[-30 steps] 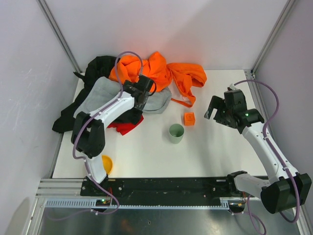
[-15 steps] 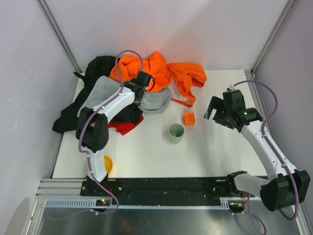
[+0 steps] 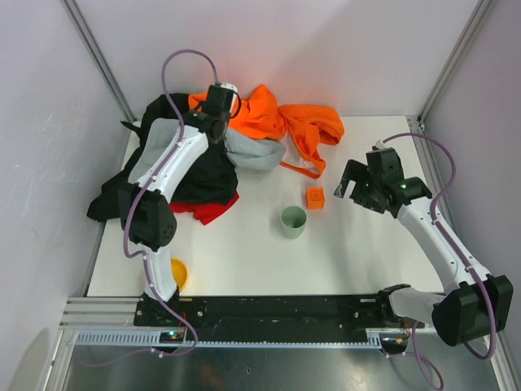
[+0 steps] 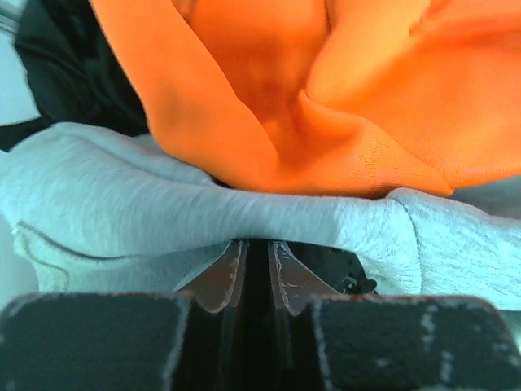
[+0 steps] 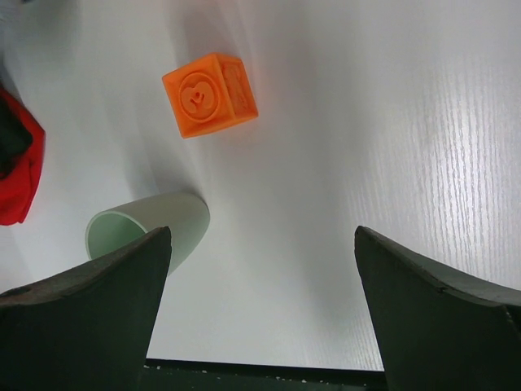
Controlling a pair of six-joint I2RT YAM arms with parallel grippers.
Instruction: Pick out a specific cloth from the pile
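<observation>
Overhead, my left pincer (image 3: 220,110) sits on the pile (image 3: 264,118), beyond and left of the green cup (image 3: 293,221). The red cloth (image 3: 213,210) lies left of the cup, tucked under black fabric. My right pincer (image 3: 358,189) hangs right of the cup, above the bench (image 3: 342,252).

Left wrist: the pincer (image 4: 254,248) is clenched on the black fabric (image 4: 163,212).

Right wrist: my fingers (image 5: 89,318) are spread wide. An orange block (image 5: 210,94) sits beyond the cup (image 5: 146,232), and the cloth (image 5: 16,175) is to its left.

Left arm (image 3: 172,165) is stretched far forward, and the left gripper (image 4: 257,251) has its jaws pressed almost together, just a sliver between them. Right arm (image 3: 435,240) is bent, right gripper (image 5: 260,244) angled downward, fingers spread wide.
</observation>
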